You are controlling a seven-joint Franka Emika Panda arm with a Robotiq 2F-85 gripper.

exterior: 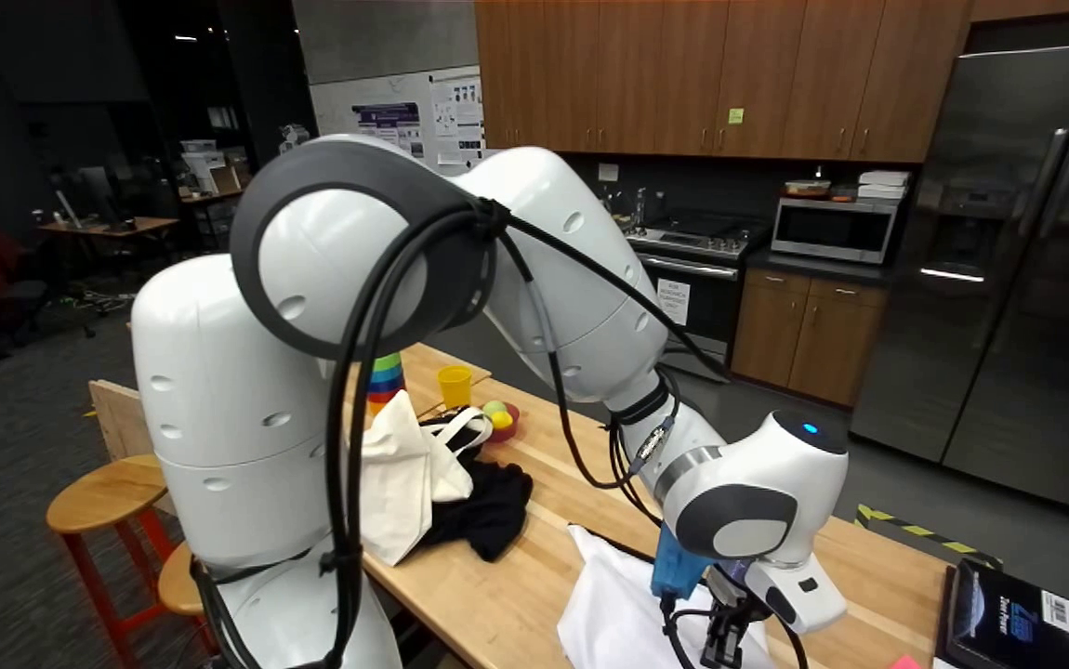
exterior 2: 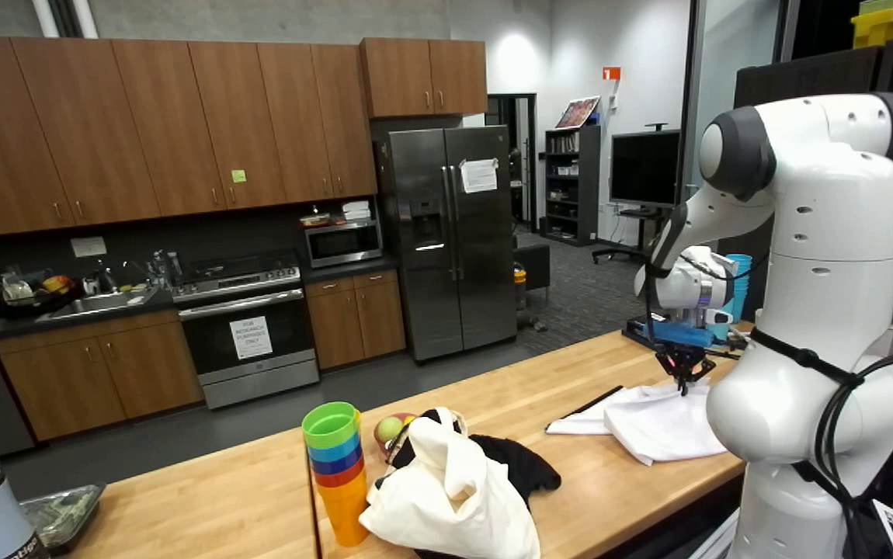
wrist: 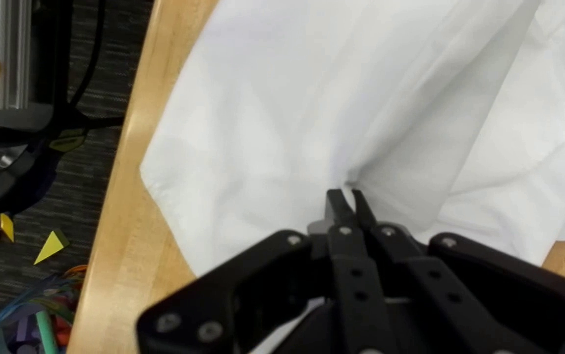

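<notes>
Fold of white cloth (wrist: pixel 282 128) sat clenched in my gripper (wrist: pixel 346 193), on wooden table (exterior 2: pixel 586 485), right of cream tote bag (exterior 2: pixel 485 516) in both exterior views; thin cloth likely wanted firm pinch.

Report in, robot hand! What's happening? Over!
Hand shut on white cloth. Cloth creased, lying on tabletop. Tote bag apart, likely not in the way.
</notes>
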